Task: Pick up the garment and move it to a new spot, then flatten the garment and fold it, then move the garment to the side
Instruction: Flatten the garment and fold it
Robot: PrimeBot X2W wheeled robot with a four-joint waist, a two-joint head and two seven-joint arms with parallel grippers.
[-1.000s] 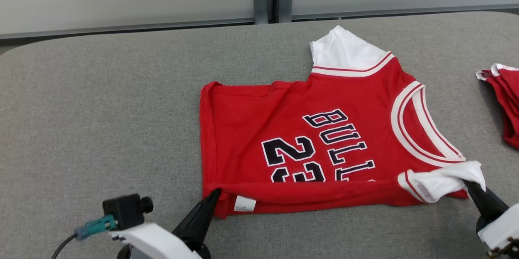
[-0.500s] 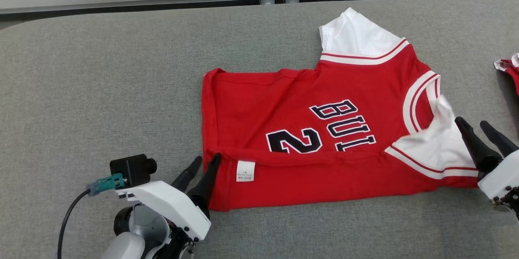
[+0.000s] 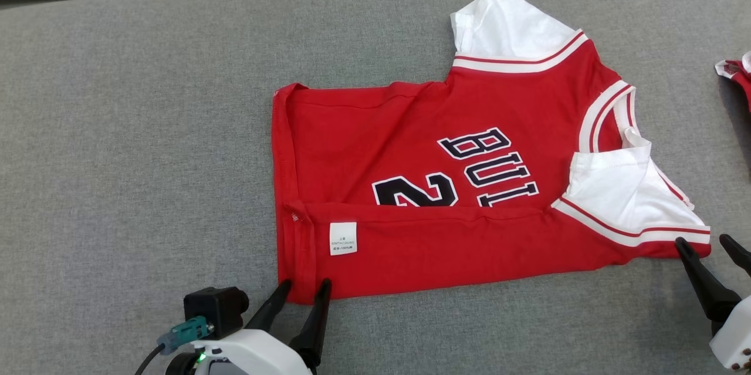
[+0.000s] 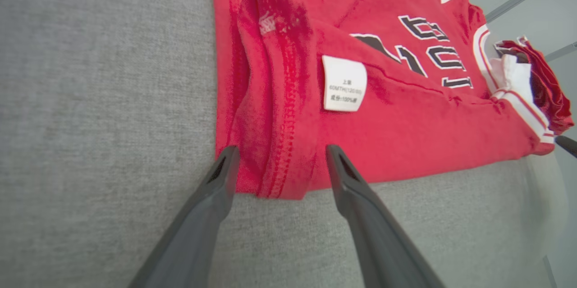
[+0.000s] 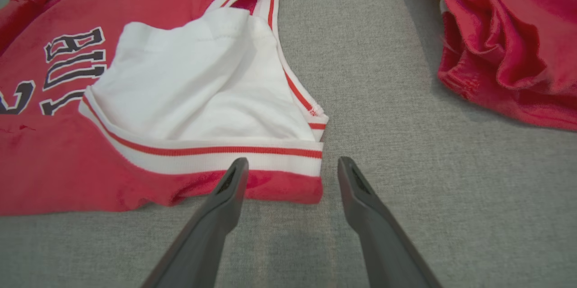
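**Both grippers open at the near edge — jersey flat, first fold down**

- The grey felt-covered table (image 3: pixel 146 128) is bare on my left side, so I judge there is room there for the final move aside.
- My left gripper (image 3: pixel 306 284) has its jaws spread with nothing in them. The tips sit just at the near-left hem corner. In the left wrist view the stitched hem lies between the two fingers but isn't pinched.
- The red short-sleeved jersey with white trim and black lettering (image 3: pixel 446 146) lies flat mid-table, hem to my left and neck to my right.
- Its near strip is folded up over the body and covers the lower half of the number and the letters. The white care label (image 3: pixel 342 238) faces up on that strip because it is the jersey's underside turned over.
- The white sleeve is flipped up with the strip and is slightly puffed rather than pressed flat.
- My right gripper (image 3: pixel 702 240) is also wide open and empty, at the near-right corner. In the right wrist view one finger just overlaps the red edge and the other is over bare table.
- A crumpled red garment (image 3: pixel 740 78) lies well apart at the far right — not my target.

My read is that the grippers are at the two ends of the crease to take hold of it, after letting the strip go farther in. The far edge looks like the next fold.
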